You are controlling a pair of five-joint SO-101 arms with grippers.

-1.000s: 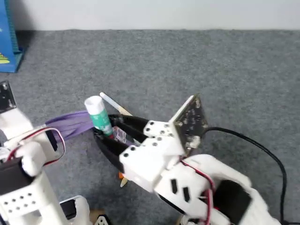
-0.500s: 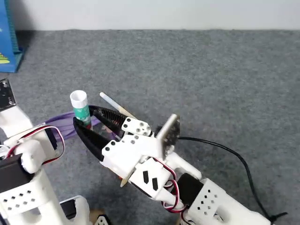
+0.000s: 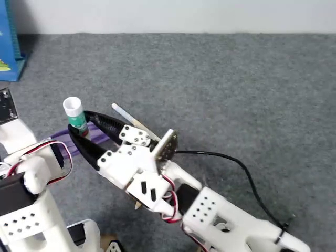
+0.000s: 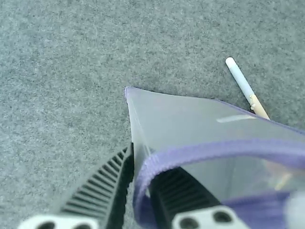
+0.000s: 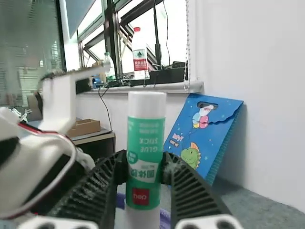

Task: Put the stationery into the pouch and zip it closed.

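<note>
The right gripper (image 5: pixel 144 161) has its jaws clamped on the glue stick (image 5: pixel 146 143), which stands upright between them. Over the last second it swings the stick away from the pen (image 3: pixel 128 118) and along above the pouch (image 4: pixel 190 124), toward the end the left gripper (image 4: pixel 140 167) pinches by its purple rim. The pen lies just beyond the pouch. The stick looks nearly placed for lowering into the held-open mouth.

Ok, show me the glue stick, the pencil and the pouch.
glue stick (image 5: pixel 145 143), right wrist view, on its green label.
pencil (image 4: pixel 242 83), left wrist view, on its white shaft.
pouch (image 4: pixel 190 121), left wrist view, on its clear side.
</note>
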